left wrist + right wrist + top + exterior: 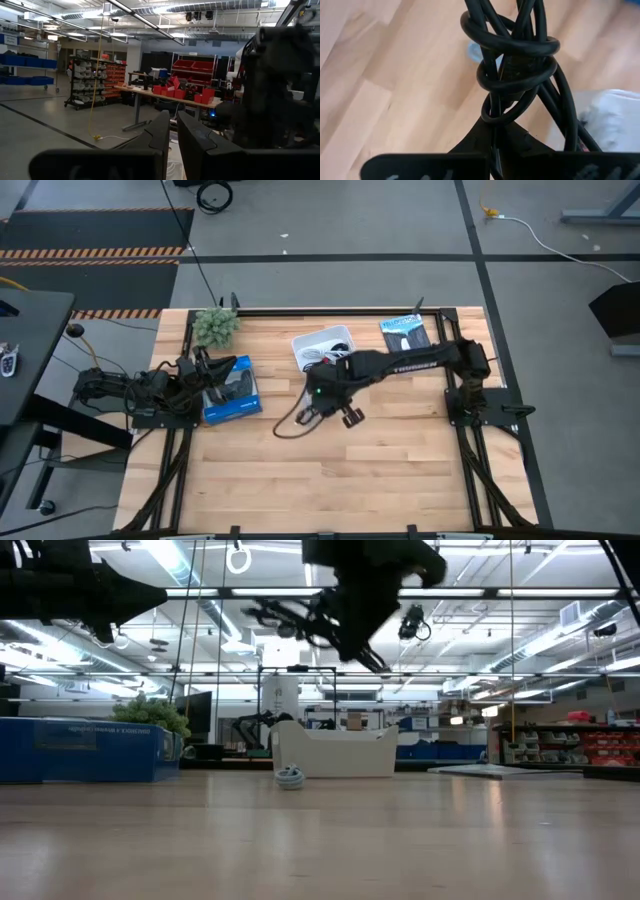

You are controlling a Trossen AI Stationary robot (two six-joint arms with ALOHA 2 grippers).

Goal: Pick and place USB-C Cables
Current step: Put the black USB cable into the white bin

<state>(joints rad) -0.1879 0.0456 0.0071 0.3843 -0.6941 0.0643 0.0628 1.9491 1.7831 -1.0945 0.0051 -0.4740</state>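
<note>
A coiled black USB-C cable (pixel 515 65) hangs in the air over the middle of the table, with my right gripper (pixel 495 135) shut on it. The high view shows one loop (pixel 288 426) of it sticking out beside my right gripper (pixel 312 410). Below, a pale blue-grey cable (pixel 290 777) lies coiled on the wood in front of the white tray (pixel 335 752), and also shows in the right wrist view (pixel 474 51). More cables lie in the tray (pixel 308 340). My left gripper (pixel 174 137) waits slightly open at the table's left edge, pointing out into the room. My right gripper pinches the black cable's bundle between its two fingers at the lowest loop of the wrapped middle (pixel 492 114). The fingers come steeply from above. The cable is lifted clear of the table, its loops (pixel 520 47) hanging below the fingertips.
A blue box (pixel 232 390) lies by the left arm. A small green plant (pixel 215 326) stands at the far left corner. A blue printed card (pixel 405 335) lies to the right of the tray. The near half of the wooden table (pixel 380 480) shows bare wood.
</note>
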